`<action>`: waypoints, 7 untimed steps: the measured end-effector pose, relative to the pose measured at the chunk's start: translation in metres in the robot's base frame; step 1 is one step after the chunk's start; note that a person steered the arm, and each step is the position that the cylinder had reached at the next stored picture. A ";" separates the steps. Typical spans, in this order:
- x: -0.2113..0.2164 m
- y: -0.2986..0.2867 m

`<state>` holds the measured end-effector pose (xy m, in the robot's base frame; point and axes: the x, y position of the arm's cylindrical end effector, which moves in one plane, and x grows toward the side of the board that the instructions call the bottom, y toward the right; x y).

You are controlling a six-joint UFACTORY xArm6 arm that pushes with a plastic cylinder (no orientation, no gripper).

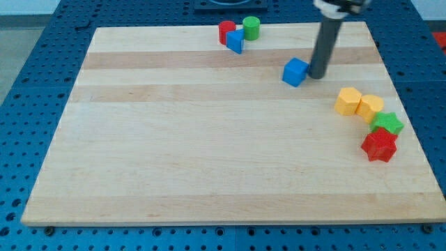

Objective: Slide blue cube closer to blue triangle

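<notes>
The blue cube (295, 72) lies on the wooden board (209, 153) toward the view's upper right. The blue triangle (235, 40) lies near the view's top edge, to the upper left of the cube, touching a red block (226, 31). My tip (317, 75) is the lower end of the dark rod and stands just to the right of the blue cube, touching it or nearly so.
A green cylinder (251, 28) stands right of the red block at the top. At the view's right edge lie two yellow blocks (348, 101) (371, 107), a green star (387, 124) and a red star (379, 146) in a cluster.
</notes>
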<state>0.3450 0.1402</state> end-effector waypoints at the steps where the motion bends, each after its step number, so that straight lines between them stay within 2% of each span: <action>1: -0.018 -0.047; 2: -0.023 -0.086; 4: 0.059 -0.067; 5: 0.075 -0.096; 6: 0.049 -0.119; 7: 0.017 -0.118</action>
